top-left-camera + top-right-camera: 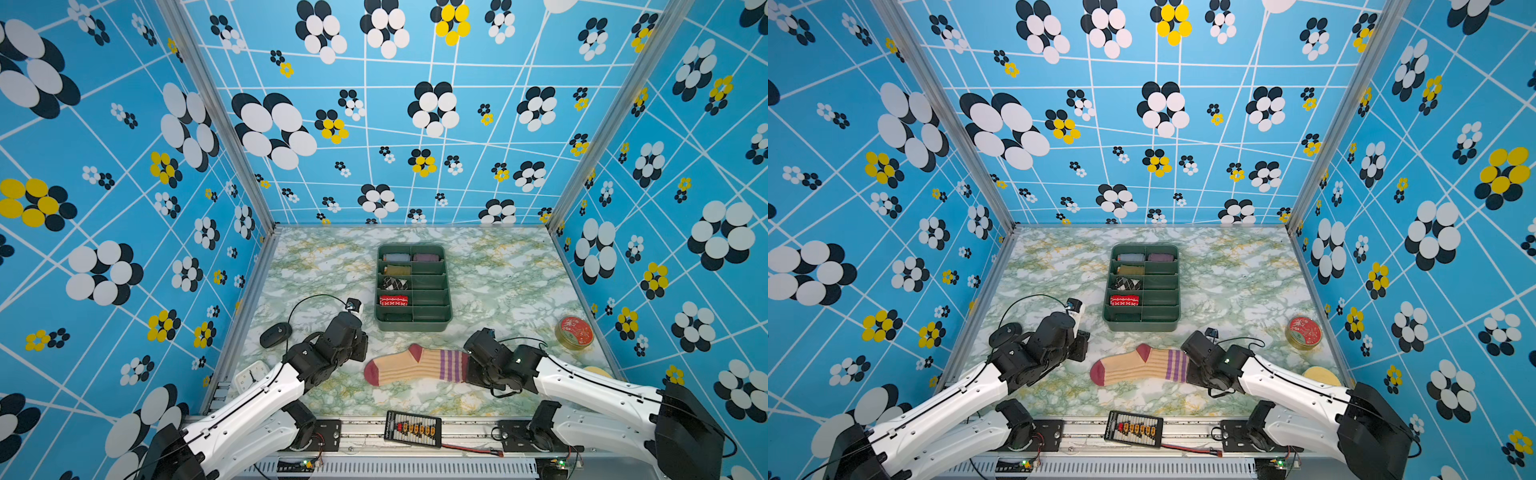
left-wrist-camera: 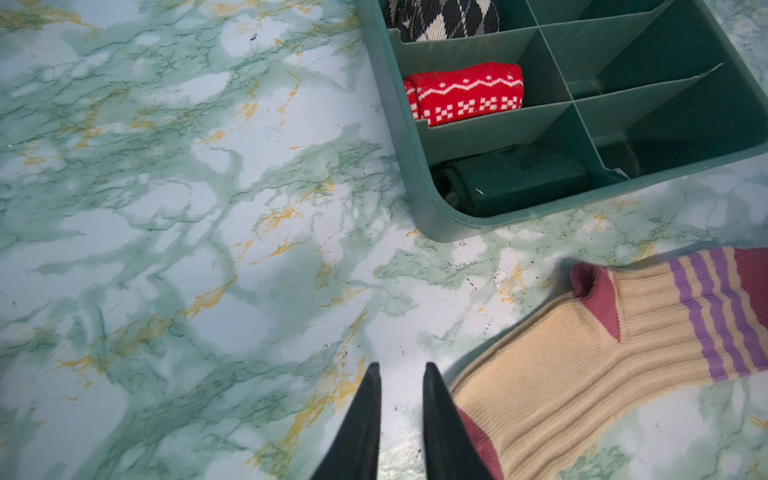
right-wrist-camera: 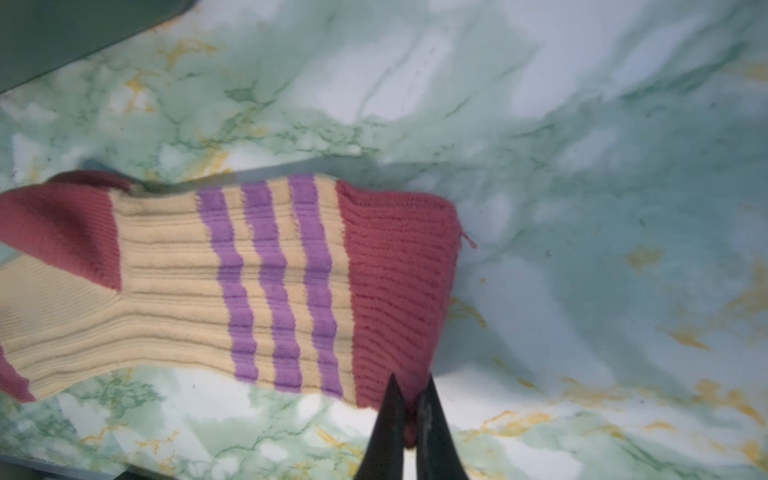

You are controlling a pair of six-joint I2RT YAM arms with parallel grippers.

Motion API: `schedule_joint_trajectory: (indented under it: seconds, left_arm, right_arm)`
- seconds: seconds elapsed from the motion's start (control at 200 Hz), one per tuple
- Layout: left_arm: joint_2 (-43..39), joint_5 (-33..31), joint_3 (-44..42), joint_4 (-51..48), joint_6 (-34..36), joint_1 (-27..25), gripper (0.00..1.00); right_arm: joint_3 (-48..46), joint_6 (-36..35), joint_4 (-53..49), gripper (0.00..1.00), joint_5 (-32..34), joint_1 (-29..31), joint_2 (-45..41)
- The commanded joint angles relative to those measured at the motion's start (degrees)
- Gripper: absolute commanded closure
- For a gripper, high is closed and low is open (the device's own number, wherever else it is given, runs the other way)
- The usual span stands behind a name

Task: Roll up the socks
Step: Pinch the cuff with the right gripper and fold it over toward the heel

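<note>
Counter (image 1: 498, 274): green-marbled surface; front corners hidden by the arms.
Tray (image 1: 413, 327): green, divided, mid-counter toward the back edge. The nearest left compartment holds something dark, hard to make out.
Socks (image 1: 409, 365): flat near the front edge, toe left, cuff right. One layer or two, cannot tell. Cuff mostly hidden in both top views.
Right gripper (image 3: 411, 384): tips pinched on the dark red cuff's corner.
Left gripper (image 2: 401, 370): narrow gap, nothing between, just beside the toe.

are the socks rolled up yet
No, the socks lie flat and full length on the table, cuff pinched in the right gripper.
</note>
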Motion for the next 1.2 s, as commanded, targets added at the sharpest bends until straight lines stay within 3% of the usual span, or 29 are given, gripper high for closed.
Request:
schedule_joint_trajectory:
  seconds: [0.0, 0.39, 0.76, 1.195]
  left_arm:
    - [-1.12, 0.53, -0.35, -0.38, 0.25, 0.54, 0.79]
    - [-3.43, 0.69, -0.09, -1.74, 0.08, 0.82, 0.79]
    - [-4.68, 0.93, -0.52, -1.95, -0.19, 1.08, 0.79]
    - [-4.86, 1.27, -0.86, -1.55, -0.45, 1.17, 0.79]
  right_arm:
    - [4.02, -2.74, -3.23, 0.97, 5.05, 2.93, 1.96]
    - [18.56, -8.91, -7.73, 0.98, 11.69, 12.34, 17.54]
    - [21.84, -13.16, -3.54, 0.97, 5.81, 14.69, 24.07]
    - [24.85, -16.73, -3.40, 0.93, 4.44, 15.71, 27.89]
